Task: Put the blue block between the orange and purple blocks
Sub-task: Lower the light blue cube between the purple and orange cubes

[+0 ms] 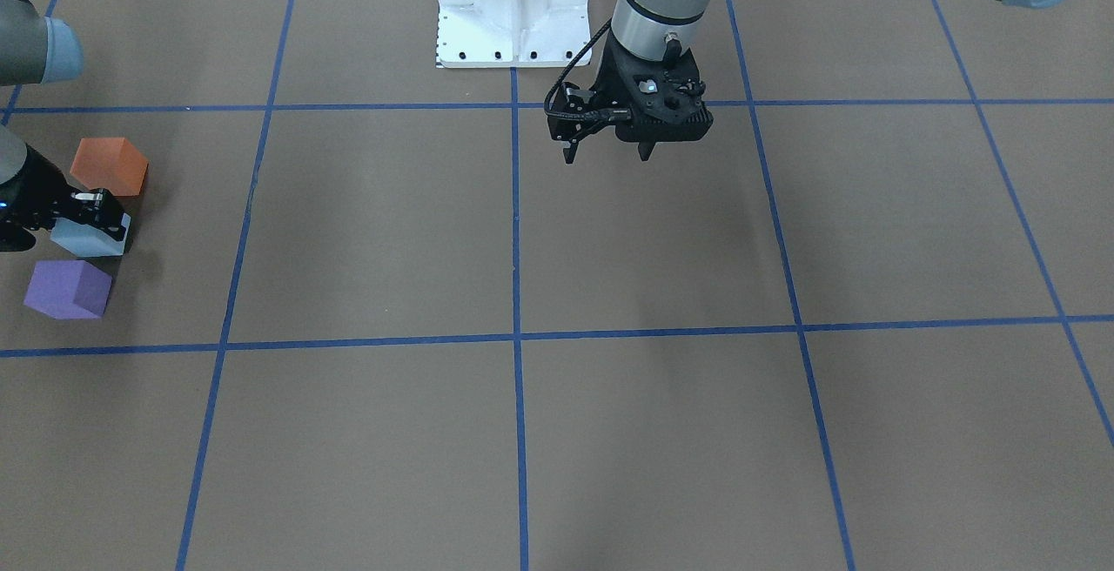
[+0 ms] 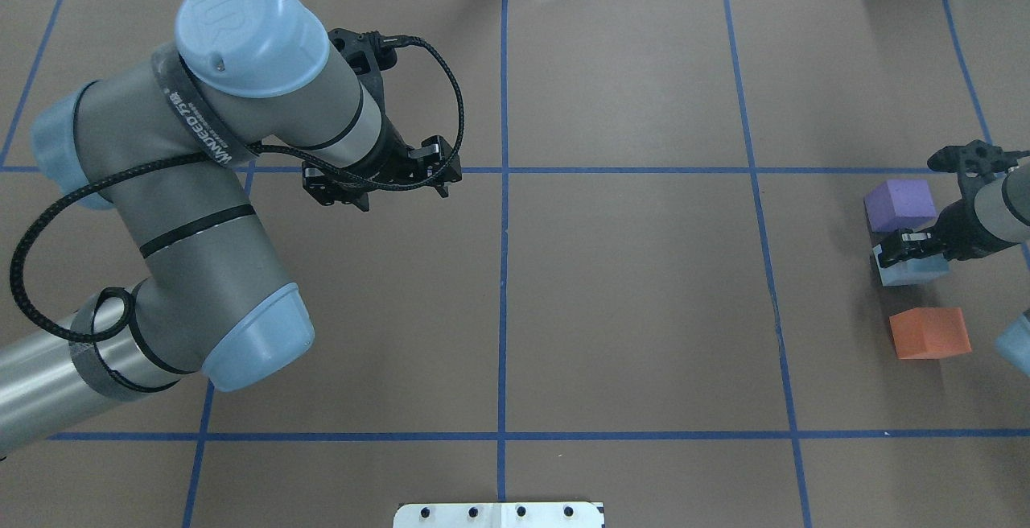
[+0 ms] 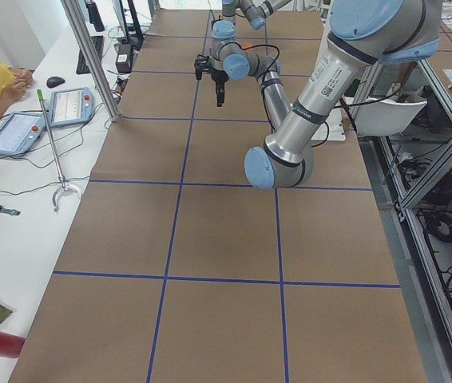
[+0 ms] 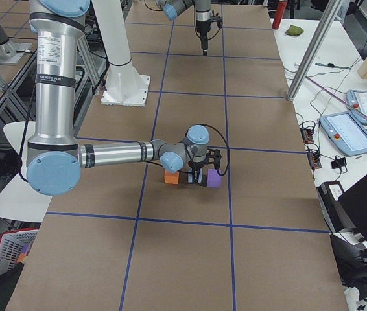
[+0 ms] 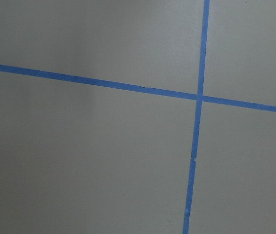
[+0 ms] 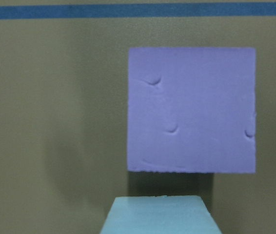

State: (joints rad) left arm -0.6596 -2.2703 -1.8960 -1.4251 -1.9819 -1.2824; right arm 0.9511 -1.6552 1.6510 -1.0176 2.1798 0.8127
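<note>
The blue block rests on the brown table between the orange block and the purple block. The overhead view shows the same row: purple, blue, orange. My right gripper reaches down over the blue block and looks shut on it. It also shows in the overhead view. The right wrist view shows the purple block just beyond the blue block's top. My left gripper hangs open and empty above the table's middle, far from the blocks.
The white robot base plate stands at the table's robot side. Blue tape lines divide the brown surface into squares. The large left arm spans the left half of the overhead view.
</note>
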